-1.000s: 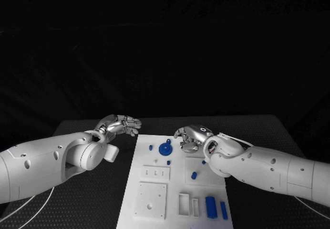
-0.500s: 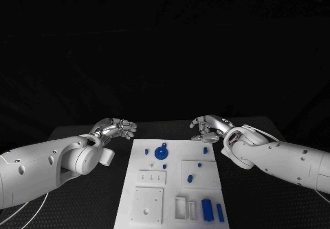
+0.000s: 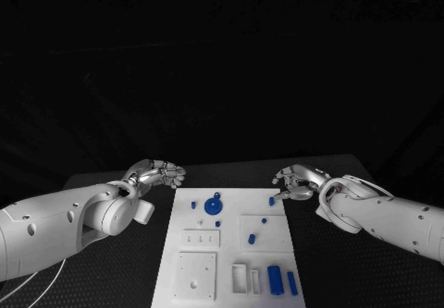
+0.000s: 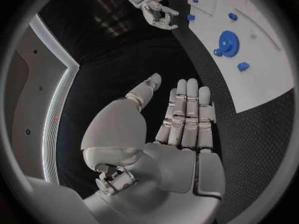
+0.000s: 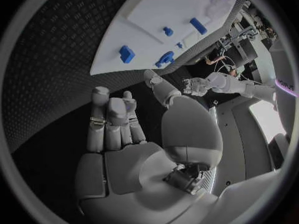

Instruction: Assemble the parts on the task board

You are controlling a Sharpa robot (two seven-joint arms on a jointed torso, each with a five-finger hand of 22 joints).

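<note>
Black textured desk (image 3: 111, 269) carries the flat white plastic task board (image 3: 231, 247) at its middle. A blue toothed gear (image 3: 213, 206) sits at the far end; loose blue blocks (image 3: 276, 279) at the near end await placing. Left robot hand (image 3: 159, 172) and right robot hand (image 3: 298, 183) hover beside the far corners, fingers loosely apart, holding nothing.

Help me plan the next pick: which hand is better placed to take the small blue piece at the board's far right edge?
Right, probably. The right hand hovers beside that small blue piece; the left hand is off the board's opposite side.
</note>
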